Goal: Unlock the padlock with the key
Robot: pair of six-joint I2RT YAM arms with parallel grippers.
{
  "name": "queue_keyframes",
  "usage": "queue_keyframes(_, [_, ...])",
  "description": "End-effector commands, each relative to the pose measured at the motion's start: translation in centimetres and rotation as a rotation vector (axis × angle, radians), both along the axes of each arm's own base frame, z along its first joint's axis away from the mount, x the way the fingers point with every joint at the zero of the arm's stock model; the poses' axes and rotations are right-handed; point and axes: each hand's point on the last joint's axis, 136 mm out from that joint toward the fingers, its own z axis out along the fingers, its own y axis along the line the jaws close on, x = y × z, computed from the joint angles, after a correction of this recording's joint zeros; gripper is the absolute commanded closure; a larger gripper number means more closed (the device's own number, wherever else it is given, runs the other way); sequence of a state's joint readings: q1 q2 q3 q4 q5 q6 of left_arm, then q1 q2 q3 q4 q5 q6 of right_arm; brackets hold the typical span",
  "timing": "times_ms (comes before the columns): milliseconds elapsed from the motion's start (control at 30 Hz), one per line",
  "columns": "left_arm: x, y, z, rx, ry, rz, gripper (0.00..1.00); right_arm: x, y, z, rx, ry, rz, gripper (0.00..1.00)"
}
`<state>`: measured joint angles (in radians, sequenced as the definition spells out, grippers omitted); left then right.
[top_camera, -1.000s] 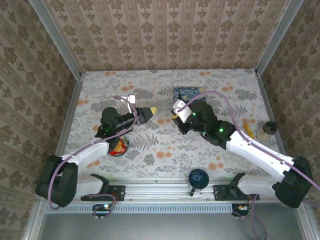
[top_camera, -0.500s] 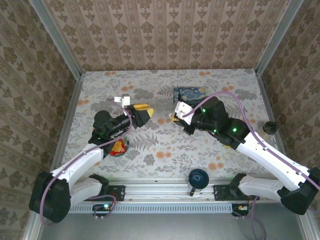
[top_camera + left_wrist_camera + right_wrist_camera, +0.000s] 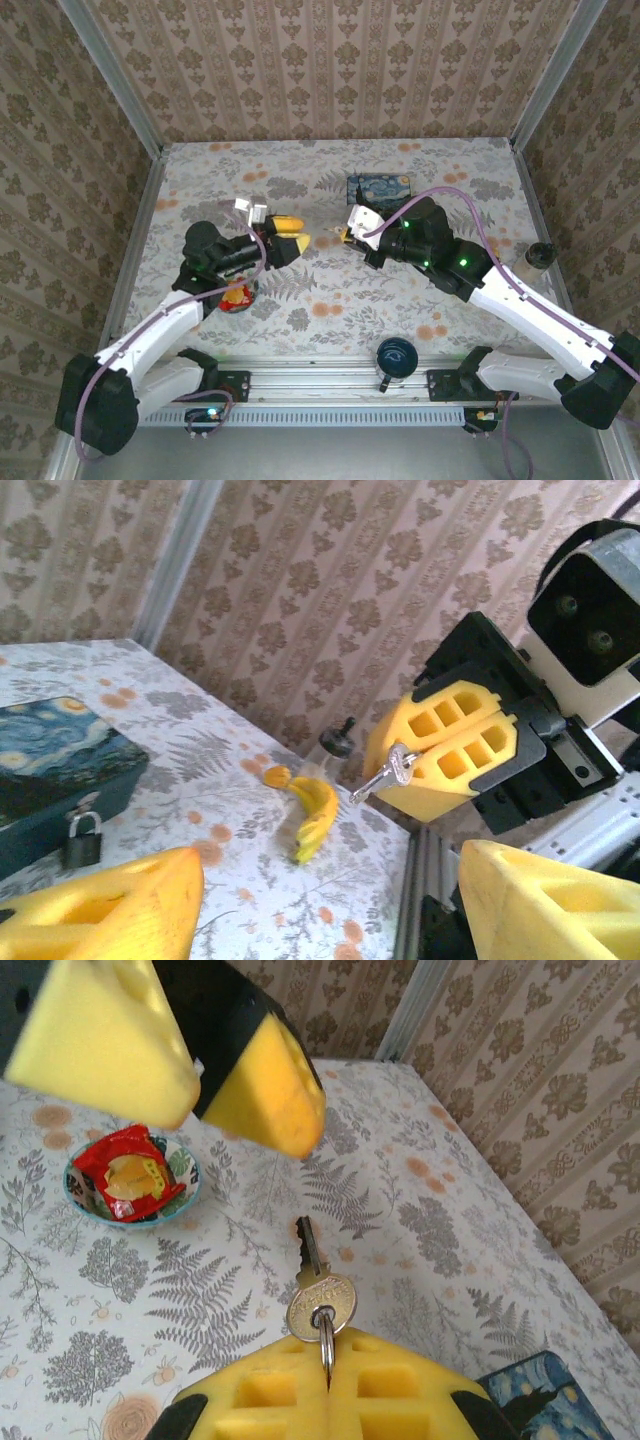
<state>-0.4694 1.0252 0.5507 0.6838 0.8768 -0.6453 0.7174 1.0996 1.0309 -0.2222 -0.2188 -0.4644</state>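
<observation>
The right gripper point(image 3: 328, 1385) is clenched on the ring of a small silver key point(image 3: 320, 1295), while the left gripper point(image 3: 330, 920) gapes empty. This looks like the approach step. Next, the left gripper must take over the key for the tiny dark padlock point(image 3: 82, 842), which hangs on the shut blue starry-night tin point(image 3: 50, 765). A small patterned bowl point(image 3: 190, 1182) holds a red snack packet point(image 3: 125, 1170).

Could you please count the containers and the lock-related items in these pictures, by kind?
Blue-and-yellow painted tin box: 1
Small teal-rimmed bowl: 1
Dark blue mug: 1
Dark-capped bottle: 1
Small dark padlock with silvery shackle: 1
Silver metal key, in the right gripper: 1
Total: 6
</observation>
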Motion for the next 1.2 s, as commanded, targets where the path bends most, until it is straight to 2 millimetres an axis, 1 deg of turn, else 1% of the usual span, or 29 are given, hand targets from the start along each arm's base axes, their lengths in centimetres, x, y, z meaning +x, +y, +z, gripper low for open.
queue_keyframes(0, [-1.2,-0.6,2.7,-0.072,-0.061,-0.129,0.32,-0.2,0.8,0.9,0.058,-0.011,0.029,1.00])
queue_keyframes(67, [-1.3,-1.0,3.2,-0.109,-0.048,-0.183,0.32,-0.3,0.9,1.0,0.070,-0.008,0.036,1.00])
queue_keyframes(133, [-1.3,-1.3,3.9,-0.152,-0.040,-0.238,0.35,-0.3,1.0,1.1,0.081,-0.008,0.040,1.00])
queue_keyframes(200, [-0.8,-1.7,3.8,-0.156,-0.007,-0.268,0.40,-0.3,1.1,1.3,0.089,-0.010,0.043,1.00])
queue_keyframes(267, [-0.9,-2.3,3.5,-0.145,-0.007,-0.295,0.42,-0.3,1.2,1.3,0.093,-0.010,0.047,1.00])
queue_keyframes(367, [-1.4,-2.7,3.8,-0.146,-0.028,-0.310,0.42,-0.2,1.3,1.1,0.092,-0.007,0.044,1.00])
queue_keyframes(467, [-1.3,-2.8,4.0,-0.152,-0.032,-0.305,0.43,-0.2,1.3,1.2,0.095,-0.009,0.045,1.00])
queue_keyframes(600, [-1.1,-3.0,3.9,-0.152,-0.019,-0.304,0.51,-0.1,1.4,1.3,0.099,-0.015,0.042,1.00])
queue_keyframes(767, [-0.9,-3.1,3.6,-0.148,-0.001,-0.310,0.53,0.0,1.4,1.4,0.103,-0.019,0.042,1.00])
queue_keyframes(933, [-0.7,-3.4,3.4,-0.143,0.024,-0.321,0.62,0.0,1.4,1.3,0.102,-0.019,0.040,1.00])
queue_keyframes(1100, [-0.8,-3.7,3.4,-0.140,0.026,-0.334,0.66,0.1,1.4,1.2,0.100,-0.016,0.037,1.00])
queue_keyframes(1167, [-0.8,-3.7,3.4,-0.140,0.027,-0.335,0.71,0.1,1.4,1.1,0.099,-0.015,0.036,1.00])
